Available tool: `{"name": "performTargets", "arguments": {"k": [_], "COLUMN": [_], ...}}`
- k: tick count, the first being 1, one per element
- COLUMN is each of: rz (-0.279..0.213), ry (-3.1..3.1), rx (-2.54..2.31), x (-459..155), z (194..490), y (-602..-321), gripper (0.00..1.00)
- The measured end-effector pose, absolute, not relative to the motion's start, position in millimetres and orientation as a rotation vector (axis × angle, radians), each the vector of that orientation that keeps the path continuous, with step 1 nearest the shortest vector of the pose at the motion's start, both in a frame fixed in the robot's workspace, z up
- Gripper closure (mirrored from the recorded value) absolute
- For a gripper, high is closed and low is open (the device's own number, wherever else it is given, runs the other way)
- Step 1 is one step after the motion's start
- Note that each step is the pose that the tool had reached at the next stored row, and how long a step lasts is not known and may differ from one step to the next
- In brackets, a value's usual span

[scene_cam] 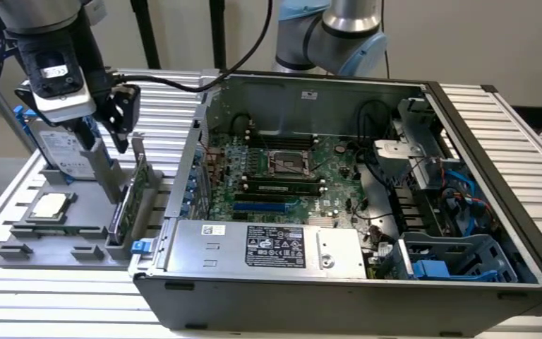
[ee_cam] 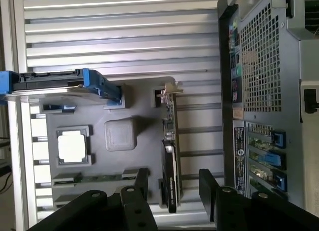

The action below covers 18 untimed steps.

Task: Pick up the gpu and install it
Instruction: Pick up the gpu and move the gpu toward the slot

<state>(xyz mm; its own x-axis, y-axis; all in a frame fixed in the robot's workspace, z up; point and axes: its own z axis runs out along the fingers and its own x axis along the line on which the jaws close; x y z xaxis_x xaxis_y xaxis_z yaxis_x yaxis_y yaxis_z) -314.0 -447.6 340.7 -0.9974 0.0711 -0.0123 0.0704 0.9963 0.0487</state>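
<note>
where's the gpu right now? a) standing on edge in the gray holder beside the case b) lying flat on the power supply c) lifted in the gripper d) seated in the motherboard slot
a: the gpu stands on edge in the gray holder beside the case, gripper open above it.

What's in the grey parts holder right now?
Black-faced gpu card standing on edge, silver hard drive in a blue frame, square silver processor chip. The open gripper hangs over the grey holder.
</note>
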Motion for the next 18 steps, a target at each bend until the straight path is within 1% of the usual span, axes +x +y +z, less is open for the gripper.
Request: {"name": "performTargets", "arguments": {"k": [18], "rz": [0.076], "ry": [3.125], "rx": [0.11], "x": [-312.2], "z": [307.9], "y": [-458.1], "gripper": [0.0]}}
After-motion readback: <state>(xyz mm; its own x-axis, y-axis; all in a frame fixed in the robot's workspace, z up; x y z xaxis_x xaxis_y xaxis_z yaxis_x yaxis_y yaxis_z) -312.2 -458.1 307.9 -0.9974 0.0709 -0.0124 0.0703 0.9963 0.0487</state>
